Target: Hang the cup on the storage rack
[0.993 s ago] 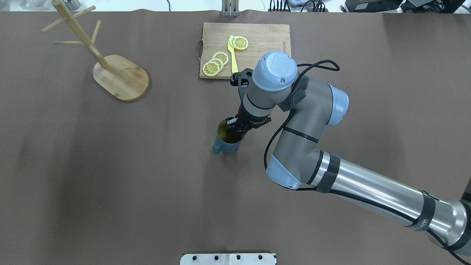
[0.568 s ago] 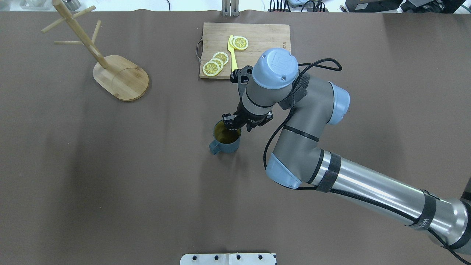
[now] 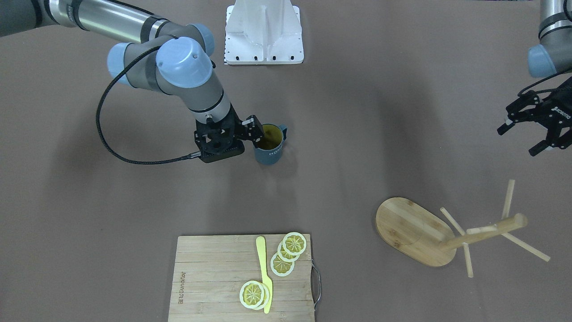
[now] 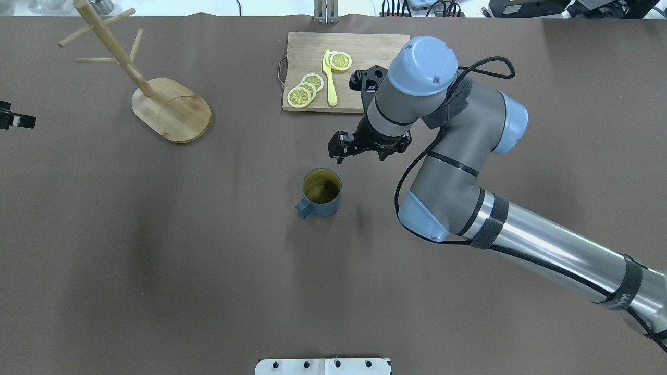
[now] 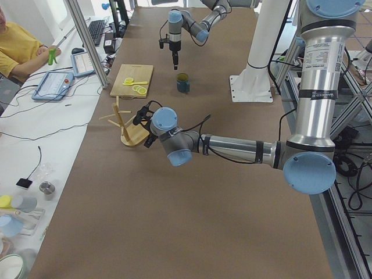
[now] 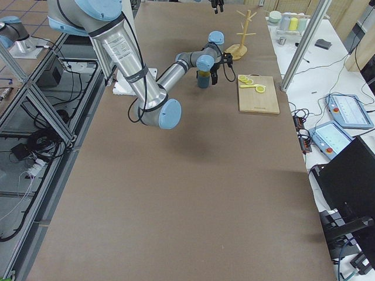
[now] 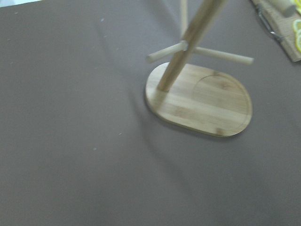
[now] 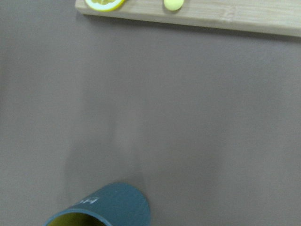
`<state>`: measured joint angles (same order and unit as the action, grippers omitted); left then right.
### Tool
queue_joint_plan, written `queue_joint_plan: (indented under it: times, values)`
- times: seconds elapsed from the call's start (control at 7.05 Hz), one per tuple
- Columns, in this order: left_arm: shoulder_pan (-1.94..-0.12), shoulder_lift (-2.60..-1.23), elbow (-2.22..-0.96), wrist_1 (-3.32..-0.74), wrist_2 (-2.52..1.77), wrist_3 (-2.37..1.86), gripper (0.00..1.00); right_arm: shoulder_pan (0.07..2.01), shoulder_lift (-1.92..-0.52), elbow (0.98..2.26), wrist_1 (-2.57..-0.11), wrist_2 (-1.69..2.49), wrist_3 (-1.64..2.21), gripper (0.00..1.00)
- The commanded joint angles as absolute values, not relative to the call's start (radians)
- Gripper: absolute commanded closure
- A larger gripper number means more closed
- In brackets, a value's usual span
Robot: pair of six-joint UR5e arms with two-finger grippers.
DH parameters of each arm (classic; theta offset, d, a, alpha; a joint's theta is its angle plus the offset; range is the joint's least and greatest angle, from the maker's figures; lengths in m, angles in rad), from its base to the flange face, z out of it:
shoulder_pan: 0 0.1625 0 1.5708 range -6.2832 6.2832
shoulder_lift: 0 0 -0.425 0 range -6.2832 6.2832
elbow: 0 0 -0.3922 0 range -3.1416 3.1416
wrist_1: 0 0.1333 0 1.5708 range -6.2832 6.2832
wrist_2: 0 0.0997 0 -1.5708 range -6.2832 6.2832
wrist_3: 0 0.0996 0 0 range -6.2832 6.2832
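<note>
Right pincer is seen raised off the surface, its jaws apparently parted and nothing held. The cup is found just below it and slightly to the robot's side, standing upright on the surface, mouth up, free of both pincers. The cup's long axis is vertical; its loop handle is turned away from the right pincer, toward the robot and toward the left arm's half. In the right wrist view only the cup's rim and lettered side are caught at the bottom edge, so the pincer is judged not to be squarely above it. Left pincer is noted with fingers clearly spread, empty, well apart from the cup. The storage rack stands near the left pincer, upright on its oval base, with thin pegs angled upward off the post, and far across from the right pincer. The cutting board lies beyond the right pincer, on its far side. The right pincer is much the nearer to the cup and the left the nearer to the rack. The hang is judged not yet begun. Whichever arm is used, the handle loop must be brought in line with a peg.
</note>
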<state>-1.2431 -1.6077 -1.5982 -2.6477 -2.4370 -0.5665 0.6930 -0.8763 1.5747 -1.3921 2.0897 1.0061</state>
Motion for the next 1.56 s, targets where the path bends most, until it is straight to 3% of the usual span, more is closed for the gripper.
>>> queue_joint_plan:
  times: [0.0, 0.57, 0.99, 1.42]
  values:
    - [-1.117, -1.608, -1.684, -2.786, -2.305, -0.656, 0.03, 0.809, -0.974, 1.630, -1.393, 2.170, 0.941, 0.00]
    - [-0.750, -1.620, -1.825, -2.787, -1.847, -0.724, 0.03, 0.882, -1.038, 1.640, -1.393, 2.192, 0.870, 0.00]
    - [-0.432, -1.722, -1.786, -2.786, -1.432, -0.710, 0.03, 0.977, -1.127, 1.634, -1.405, 2.197, 0.864, 0.00]
    - [-0.325, -1.822, -1.689, -2.786, -1.362, -0.643, 0.05, 1.248, -1.285, 1.611, -1.487, 2.287, 0.448, 0.00]
